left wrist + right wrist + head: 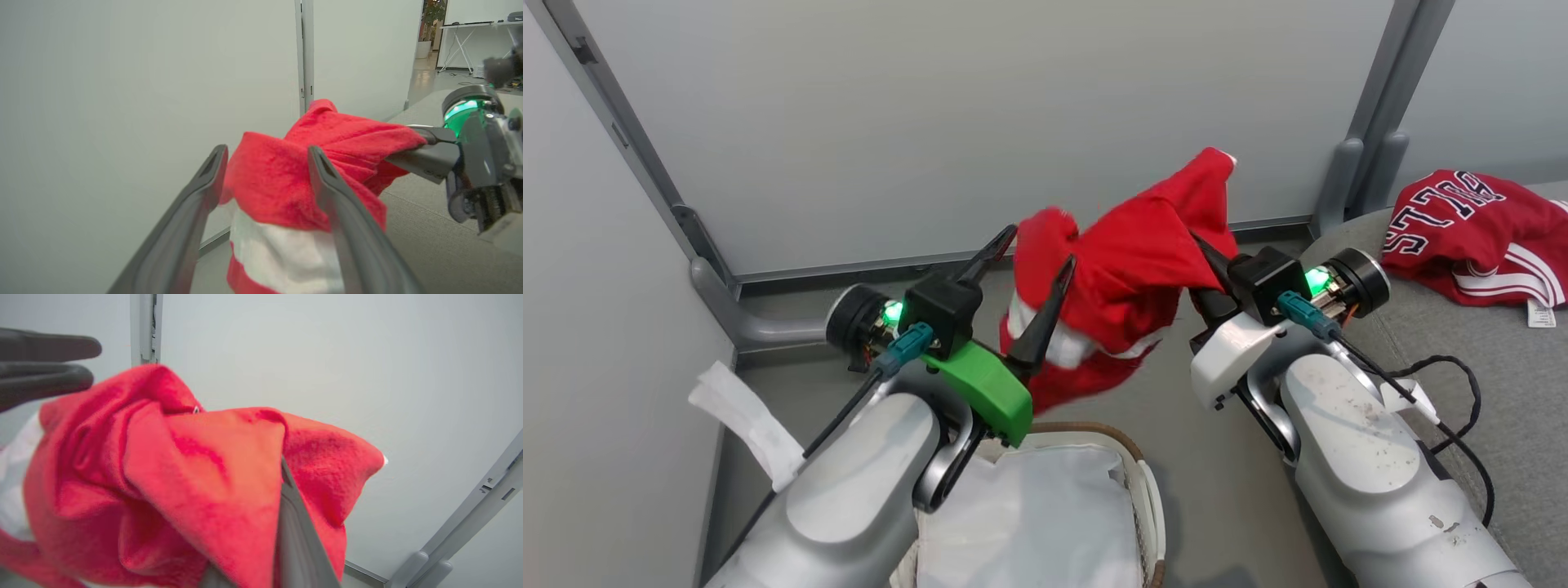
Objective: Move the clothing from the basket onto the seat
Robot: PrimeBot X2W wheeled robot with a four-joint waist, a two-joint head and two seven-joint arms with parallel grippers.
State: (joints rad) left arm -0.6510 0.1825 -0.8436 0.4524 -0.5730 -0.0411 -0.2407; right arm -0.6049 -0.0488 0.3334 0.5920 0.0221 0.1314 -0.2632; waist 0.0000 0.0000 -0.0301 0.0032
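left gripper (pixel 1041 245): spread wide, gripping nothing; two dark fingers either side of a red fold, above the far edge of the basket, pointing far and right.
right gripper (pixel 1207 251): closed tight on the held garment, fingertips buried in the red cloth, pointing far and left toward the left gripper.
held garment (pixel 1127 269): up in the air between the two grippers, over the floor (pixel 1225 457) just beyond the basket; bunched, red, with a white band low on its left side.
held garment, long axis: slanted, from a raised peak at far right above the right gripper down to a drooping hem at near left beside the green housing (pixel 988 388).
held garment, left wrist view (pixel 278 183): red fold lying between the open fingers, white band below it, right end pinched by the other gripper.
held garment, right wrist view (pixel 163 477): red folds draped over the one visible finger.
lettered garment (pixel 1470 229): crumpled on the seat at far right, well apart from both grippers; navy white-edged letters running from near left to far right, white stripes and a small white tag at its near right edge.
seat (pixel 1486 359): grey cushion at right, rounded corner just beside the right wrist.
basket (pixel 1131 449): near, bottom centre, partly under the left arm; brown rim, white liner (pixel 1045 514) showing inside.
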